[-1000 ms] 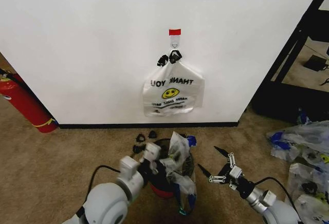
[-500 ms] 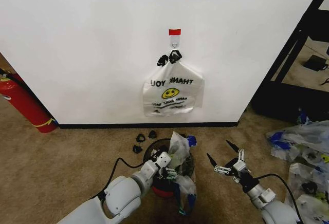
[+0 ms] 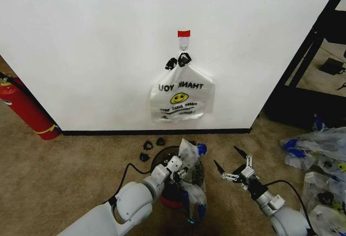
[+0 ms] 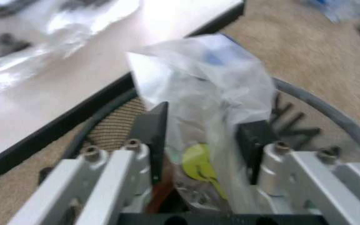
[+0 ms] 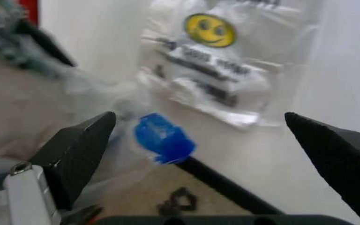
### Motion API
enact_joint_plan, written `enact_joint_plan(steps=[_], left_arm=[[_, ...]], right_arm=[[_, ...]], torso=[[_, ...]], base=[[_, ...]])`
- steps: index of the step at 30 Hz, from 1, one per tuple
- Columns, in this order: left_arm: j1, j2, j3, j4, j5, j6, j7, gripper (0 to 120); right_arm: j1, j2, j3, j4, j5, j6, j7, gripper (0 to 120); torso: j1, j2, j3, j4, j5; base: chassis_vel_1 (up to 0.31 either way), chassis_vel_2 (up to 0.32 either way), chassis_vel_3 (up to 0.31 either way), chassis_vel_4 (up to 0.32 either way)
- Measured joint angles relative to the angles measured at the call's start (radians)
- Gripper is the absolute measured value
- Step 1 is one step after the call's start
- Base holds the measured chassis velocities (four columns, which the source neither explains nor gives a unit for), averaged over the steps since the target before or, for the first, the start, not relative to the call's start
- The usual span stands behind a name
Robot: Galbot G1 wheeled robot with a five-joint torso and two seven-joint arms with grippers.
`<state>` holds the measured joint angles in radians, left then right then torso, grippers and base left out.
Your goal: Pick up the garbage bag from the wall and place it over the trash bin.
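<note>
Garbage bag (image 3: 190, 166) sits draped in the trash bin (image 3: 162, 163) on the carpet near the wall (image 3: 81, 41), left tool (image 3: 178, 170) still closing around its plastic; right tool (image 3: 233, 166) spread apart beside it.

trash bin (image 3: 165, 184) mostly hidden by garbage bag (image 3: 190, 163) + left arm | fire extinguisher (image 3: 24, 107) cut by frame edge | bag print blurred
</note>
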<state>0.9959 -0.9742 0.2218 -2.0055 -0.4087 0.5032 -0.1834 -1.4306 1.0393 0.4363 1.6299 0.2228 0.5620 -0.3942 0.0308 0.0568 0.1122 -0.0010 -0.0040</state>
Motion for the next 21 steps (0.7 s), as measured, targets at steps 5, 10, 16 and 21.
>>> enact_joint_plan(steps=[5,10,16,21], left_arm=[[0.028,-0.02,-0.04,0.008,-0.018,-0.01,-0.051,15],[0.046,-0.033,-0.068,0.008,-0.056,-0.01,-0.087,0],[0.063,-0.025,-0.081,-0.001,-0.079,-0.008,-0.096,0],[0.07,-0.027,-0.071,-0.007,-0.079,-0.007,-0.085,0]], right_arm=[[0.028,-0.004,-0.016,-0.027,0.055,-0.003,-0.101,100],[0.051,-0.016,-0.036,-0.037,0.12,-0.03,-0.158,100],[0.072,-0.081,-0.107,-0.024,0.323,-0.176,-0.231,100],[0.081,-0.148,-0.184,0.028,0.442,-0.33,-0.172,100]], torso=[[0.0,0.0,0.0,0.0,0.0],[0.0,0.0,0.0,0.0001,0.0],[0.0,0.0,0.0,-0.0001,-0.0001],[0.0,0.0,0.0,0.0,0.0]], base=[[0.0,0.0,0.0,0.0],[0.0,0.0,0.0,0.0],[0.0,0.0,0.0,0.0],[0.0,0.0,0.0,0.0]])
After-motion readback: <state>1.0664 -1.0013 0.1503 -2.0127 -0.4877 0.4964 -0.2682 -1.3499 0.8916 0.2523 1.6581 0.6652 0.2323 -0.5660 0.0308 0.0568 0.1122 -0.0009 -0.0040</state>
